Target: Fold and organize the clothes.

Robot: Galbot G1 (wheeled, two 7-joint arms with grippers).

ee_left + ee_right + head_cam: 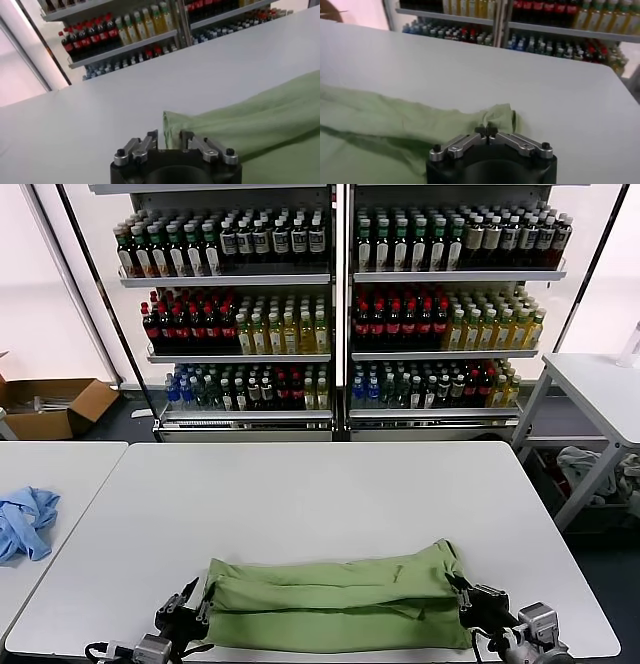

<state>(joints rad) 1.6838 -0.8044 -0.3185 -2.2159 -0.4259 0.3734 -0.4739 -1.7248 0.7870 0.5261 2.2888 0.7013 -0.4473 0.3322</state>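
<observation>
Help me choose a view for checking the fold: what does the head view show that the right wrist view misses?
Only the head view shows the whole folded polo shirt, the left gripper at its other end, and a light blue garment on the side table. The right wrist view shows the right gripper pinched shut on the shirt's edge. Both share shirt, table and bottle shelves.

The polo shirt (338,604) is a plain light green, with darker green in its folds, and lies on a white desk (330,494). Both the left end effector (196,602) and right end effector (462,595) are black with silver-grey fingers. A crumpled cloth (25,522) is light blue.
</observation>
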